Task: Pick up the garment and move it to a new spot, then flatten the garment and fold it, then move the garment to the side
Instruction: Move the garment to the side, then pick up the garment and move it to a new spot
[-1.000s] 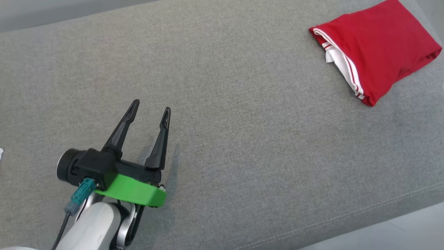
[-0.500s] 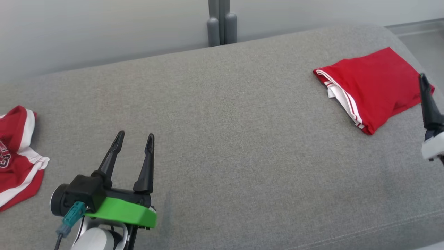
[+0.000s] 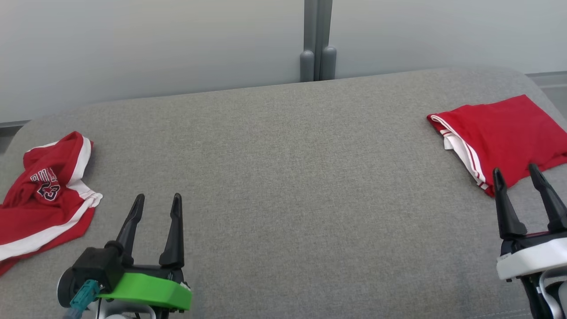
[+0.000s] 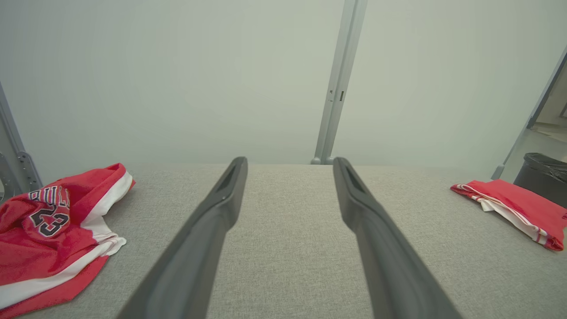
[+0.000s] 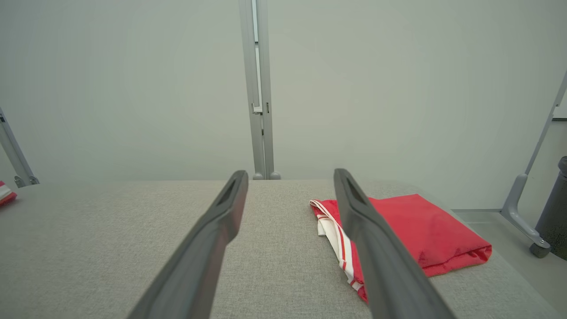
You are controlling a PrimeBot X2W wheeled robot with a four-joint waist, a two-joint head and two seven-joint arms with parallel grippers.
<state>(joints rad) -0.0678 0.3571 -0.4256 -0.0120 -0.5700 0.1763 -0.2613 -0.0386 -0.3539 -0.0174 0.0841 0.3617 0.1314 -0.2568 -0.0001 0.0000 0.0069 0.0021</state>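
Folded red garment (image 3: 509, 133) at the right end of the grey cushion (image 3: 288, 177), just beyond right gripper (image 3: 514, 169) — jaws spread, empty. Likewise spread and holding nothing, left gripper (image 3: 158, 196) — near crumpled jersey (image 3: 44, 208) at the left end.

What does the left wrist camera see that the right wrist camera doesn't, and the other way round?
Left wrist camera, not the right one: the number 23 on the crumpled red jersey, spread out at the left. The right one catches just a red-and-white corner of it. Right wrist camera, not the left one: the small wheel under a grey stand, on the floor at the right. Both: the folded red garment, the grey cushion, the grey post at the wall, and an open claw each, left claw and right claw, holding nothing.
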